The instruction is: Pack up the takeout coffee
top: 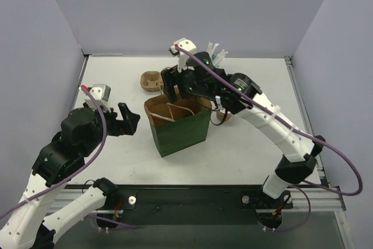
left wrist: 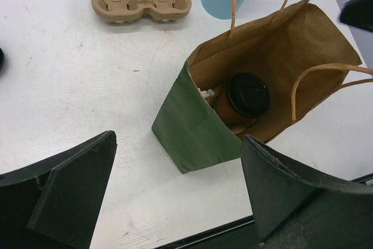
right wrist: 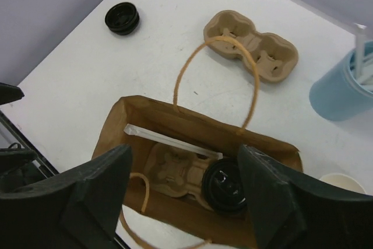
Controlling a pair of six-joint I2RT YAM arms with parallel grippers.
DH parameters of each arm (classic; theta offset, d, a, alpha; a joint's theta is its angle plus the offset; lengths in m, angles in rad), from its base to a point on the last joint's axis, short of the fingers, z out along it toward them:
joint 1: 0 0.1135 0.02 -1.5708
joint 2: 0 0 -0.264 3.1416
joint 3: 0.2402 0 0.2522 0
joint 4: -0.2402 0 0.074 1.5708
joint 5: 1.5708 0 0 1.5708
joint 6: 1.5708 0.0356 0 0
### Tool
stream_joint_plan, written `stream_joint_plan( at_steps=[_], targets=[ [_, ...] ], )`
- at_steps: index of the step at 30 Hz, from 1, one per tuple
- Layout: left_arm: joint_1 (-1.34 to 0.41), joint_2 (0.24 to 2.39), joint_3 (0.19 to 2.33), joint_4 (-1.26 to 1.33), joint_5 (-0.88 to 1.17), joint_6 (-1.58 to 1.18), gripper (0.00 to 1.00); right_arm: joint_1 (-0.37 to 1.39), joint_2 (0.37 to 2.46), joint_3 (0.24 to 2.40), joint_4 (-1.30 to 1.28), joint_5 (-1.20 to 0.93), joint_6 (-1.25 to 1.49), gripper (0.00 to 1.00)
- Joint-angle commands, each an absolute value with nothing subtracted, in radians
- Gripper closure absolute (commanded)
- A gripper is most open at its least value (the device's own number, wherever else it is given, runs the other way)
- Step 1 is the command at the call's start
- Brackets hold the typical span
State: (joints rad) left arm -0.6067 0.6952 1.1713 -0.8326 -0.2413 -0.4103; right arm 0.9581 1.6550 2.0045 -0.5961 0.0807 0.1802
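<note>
The takeout coffee (right wrist: 344, 182), a small tan cup with a white rim, stands on the table just right of the bag, partly hidden by my right gripper. The green paper bag (top: 180, 129) stands open mid-table. Inside it are a pulp carrier (right wrist: 175, 173), a brown cup with a black lid (right wrist: 226, 186) and a wrapped straw (right wrist: 169, 141). My right gripper (right wrist: 185, 151) is open and empty, hovering over the bag's mouth. My left gripper (top: 129, 122) is open and empty, high above the table left of the bag (left wrist: 192, 126).
A second two-hole pulp carrier (top: 152, 81) lies behind the bag. The light-blue cup of straws (right wrist: 338, 88) stands at the back right. A loose black lid (right wrist: 122, 18) lies at the far left. Purple walls close in the back and sides.
</note>
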Motion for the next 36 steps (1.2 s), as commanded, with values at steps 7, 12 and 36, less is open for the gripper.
stream_joint_plan(
  at_steps=[7,12,36],
  targets=[
    [-0.601,0.704,1.206,-0.64,0.026,-0.416,0.03,0.96,1.204,1.702,-0.719,0.291,0.337,0.0],
    [-0.601,0.684,1.207,-0.617,0.103,-0.402,0.03,0.962,1.017,1.551,-0.739,0.316,0.547,0.0],
    [-0.6,0.634,1.075,-0.548,0.092,-0.571,0.03,0.96,0.799,1.347,-0.827,0.379,0.785,0.0]
  ],
)
